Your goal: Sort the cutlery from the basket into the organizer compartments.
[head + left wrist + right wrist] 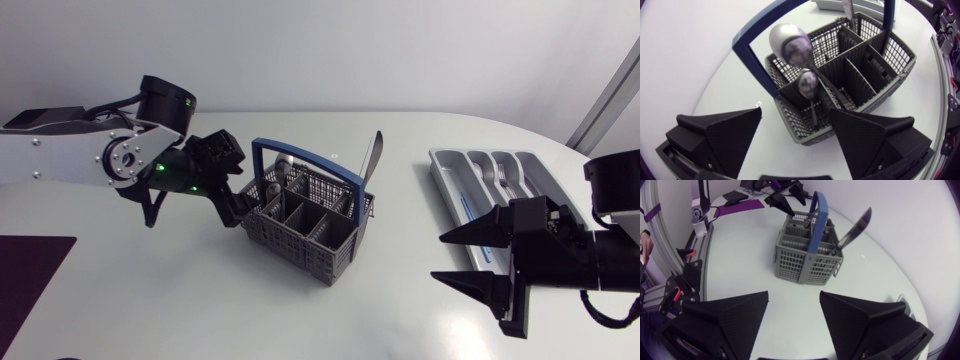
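Left gripper (238,203) hangs at the near end of the basket (300,228), jaws spread wide and holding nothing. The small spoon (808,82) stands just ahead between them with the big spoon (790,44) right behind it, so the tidy play looks like setting a finger either side of that small bowl, dipping in clear of the basket wall and the blue handle (747,50), then closing squarely and lifting straight up. Past the basket's far corner a knife (372,160) leans out, and the right gripper (437,258) sits well apart, jaws spread and empty, the organizer (440,165) just behind it with a fork (503,178) in one slot.
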Motion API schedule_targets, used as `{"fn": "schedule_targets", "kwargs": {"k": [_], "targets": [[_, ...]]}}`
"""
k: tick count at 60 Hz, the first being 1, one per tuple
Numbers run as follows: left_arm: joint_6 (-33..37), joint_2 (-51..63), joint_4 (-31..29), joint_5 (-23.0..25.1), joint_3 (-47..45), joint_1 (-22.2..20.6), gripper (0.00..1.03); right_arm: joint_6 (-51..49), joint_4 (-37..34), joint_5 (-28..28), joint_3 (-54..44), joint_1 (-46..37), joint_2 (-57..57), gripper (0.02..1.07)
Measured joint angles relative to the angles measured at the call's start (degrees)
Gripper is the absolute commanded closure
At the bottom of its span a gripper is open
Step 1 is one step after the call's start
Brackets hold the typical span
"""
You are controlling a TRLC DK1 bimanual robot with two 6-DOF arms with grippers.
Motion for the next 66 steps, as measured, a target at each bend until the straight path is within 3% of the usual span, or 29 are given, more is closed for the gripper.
{"fn": "schedule_targets", "kwargs": {"k": [22,31,48,66], "targets": [[-3.37,-0.39,1.14,0.0,-1.66,-9.7,0.11,11.1,2.03,6.88,2.75,14.47,0.0,0.32],[-5.29,-2.58,0.57,0.37,-3.08,-10.01,0.11,16.9,5.55,7.17,3.89,17.97,2.8,0.32],[-7.19,-8.52,0.68,0.42,-6.01,-10.34,0.1,22.77,10.49,14.8,4.46,25.79,5.16,0.32],[-7.15,-11.8,0.61,0.42,-8.0,-9.4,0.1,19.19,11.34,15.08,4.52,19.1,10.12,0.32]]}}
